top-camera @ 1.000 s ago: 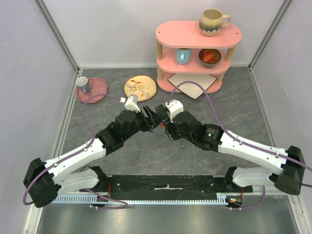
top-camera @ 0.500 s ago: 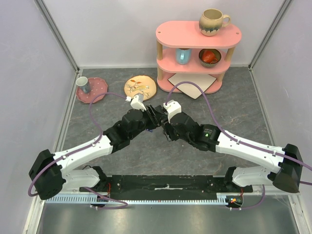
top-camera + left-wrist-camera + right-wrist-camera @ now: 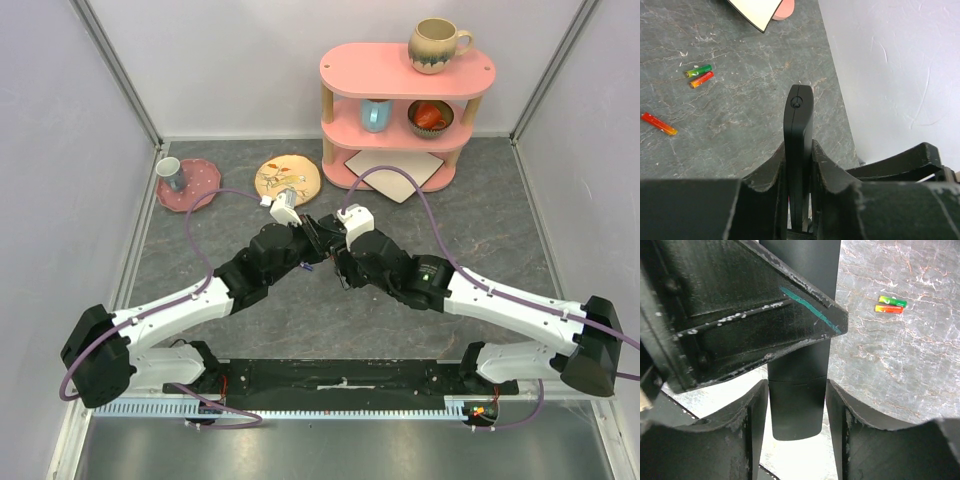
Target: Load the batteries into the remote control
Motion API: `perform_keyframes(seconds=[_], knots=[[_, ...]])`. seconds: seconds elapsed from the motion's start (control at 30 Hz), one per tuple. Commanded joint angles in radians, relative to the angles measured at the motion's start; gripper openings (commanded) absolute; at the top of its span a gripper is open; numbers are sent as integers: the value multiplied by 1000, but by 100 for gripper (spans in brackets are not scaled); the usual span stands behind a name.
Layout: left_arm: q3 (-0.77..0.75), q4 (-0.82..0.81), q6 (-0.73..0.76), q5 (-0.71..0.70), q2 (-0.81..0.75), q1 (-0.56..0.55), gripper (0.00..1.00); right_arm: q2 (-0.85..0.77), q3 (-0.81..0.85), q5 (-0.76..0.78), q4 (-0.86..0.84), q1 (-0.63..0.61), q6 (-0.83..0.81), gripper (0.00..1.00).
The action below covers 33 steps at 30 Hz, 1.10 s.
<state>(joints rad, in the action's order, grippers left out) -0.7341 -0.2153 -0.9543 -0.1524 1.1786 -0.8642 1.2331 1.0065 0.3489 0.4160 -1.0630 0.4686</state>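
The remote control (image 3: 798, 125), a slim black bar, is held off the table in my left gripper. My left gripper (image 3: 798, 146) is shut on its wide faces. My right gripper (image 3: 797, 385) is opening around the wide face of the remote control (image 3: 795, 415), near its rounded end. A left finger (image 3: 755, 315) crosses the right wrist view above that gripper. In the top view the left gripper (image 3: 318, 238) and right gripper (image 3: 336, 252) meet at mid-table, hiding the remote. A green-yellow battery (image 3: 699, 70) and a red-orange battery (image 3: 702, 79) lie side by side on the table, a third battery (image 3: 659, 124) apart.
A pink shelf (image 3: 405, 110) with mugs stands at the back right, a white board (image 3: 395, 172) at its foot. A yellow patterned plate (image 3: 287, 179) and a pink plate (image 3: 200, 185) holding a cup lie at the back left. White walls enclose the table.
My left gripper has closed from wide open onto the remote, and the left arm has shifted slightly forward and right. The right arm has barely moved.
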Motion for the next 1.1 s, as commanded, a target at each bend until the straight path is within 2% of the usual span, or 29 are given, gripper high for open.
perform_keyframes(seconds=[0.0, 0.13, 0.23, 0.37, 0.47, 0.5, 0.53, 0.6, 0.73, 0.9, 1.07], knots=[[15, -55, 0, -29, 0, 1, 2, -46, 44, 7, -13, -9, 4, 62], [36, -71, -3, -42, -11, 2, 2, -55, 67, -27, 20, -9, 7, 87], [47, -81, 0, -79, -30, 2, 2, -66, 109, -56, 84, -9, 4, 94], [52, -88, 31, -133, -56, 5, 2, -128, 156, -24, 171, -8, -1, 98], [82, -143, 67, -168, -92, 7, 2, -210, 112, 44, 178, -8, 21, 98], [100, -177, 80, -165, -103, 7, 2, -249, 90, 65, 153, -8, 37, 98], [154, -300, 95, -159, -118, 10, 2, -267, 40, 93, 135, -8, 71, 98], [211, -424, 138, -138, -151, 11, 2, -326, -20, 133, 54, -8, 111, 98], [338, -703, 199, -128, -174, 14, 2, -418, -196, 75, -172, 11, 197, 98], [389, -773, 203, -98, -198, 24, 2, -406, -250, -98, -322, 80, 307, 98], [409, -806, 195, -124, -209, 24, 2, -440, -411, -240, -557, 161, 451, 98]])
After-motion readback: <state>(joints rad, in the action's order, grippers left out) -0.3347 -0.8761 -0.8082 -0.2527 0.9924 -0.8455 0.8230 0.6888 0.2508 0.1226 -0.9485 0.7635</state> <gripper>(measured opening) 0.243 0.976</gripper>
